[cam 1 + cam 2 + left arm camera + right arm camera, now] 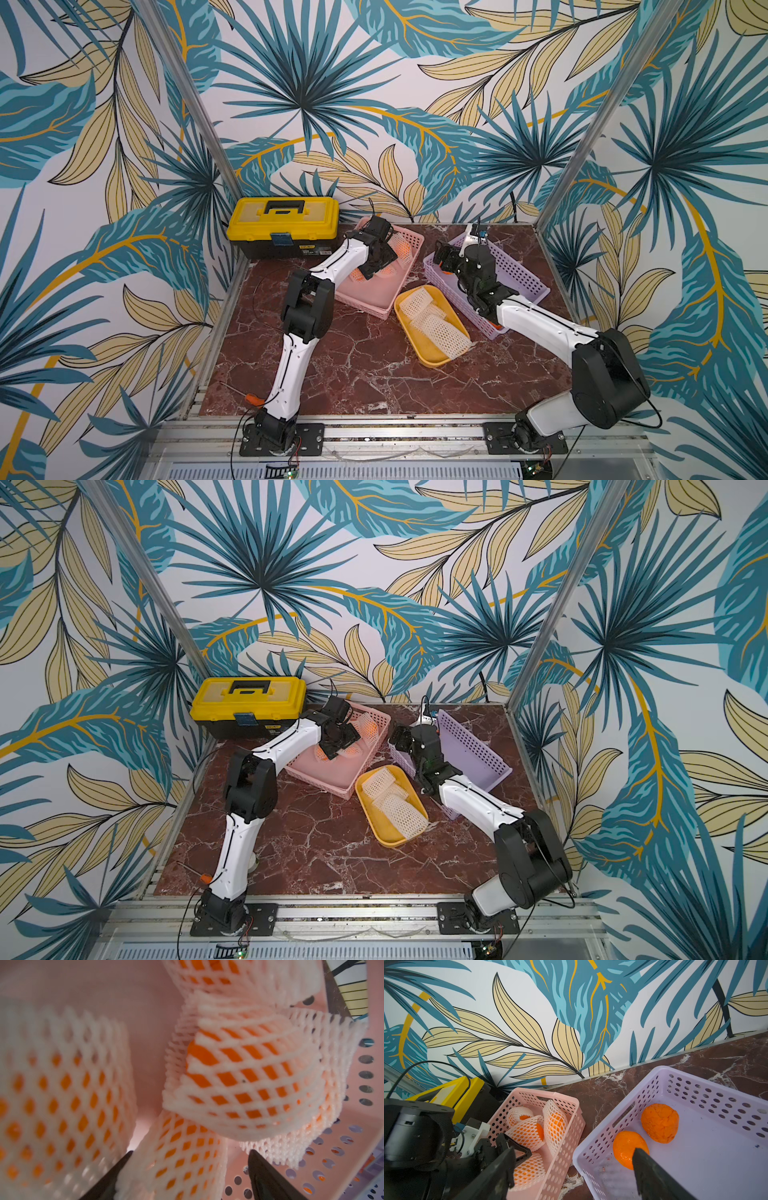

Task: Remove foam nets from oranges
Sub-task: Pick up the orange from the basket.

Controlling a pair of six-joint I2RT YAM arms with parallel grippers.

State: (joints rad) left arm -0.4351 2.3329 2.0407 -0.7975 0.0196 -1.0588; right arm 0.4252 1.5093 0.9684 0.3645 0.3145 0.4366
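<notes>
Left gripper [190,1153], lowered into the pink basket [376,307], jaws spread wide astride one netted orange [182,1159]; nothing clamped yet. More foam nets [249,1076], oranges inside, crowd against it within that basket. Right gripper [573,1153] hangs wide and empty beside the pink basket, over the purple basket [695,1093] holding at least three bare oranges [660,1122]. Stripped nets [436,324] lie in the yellow tray [424,351] just in front of the pink basket. Likely faults: closing jaws snag an overlapping neighbour's mesh, or pinch only soft foam so the fruit slips free.
</notes>
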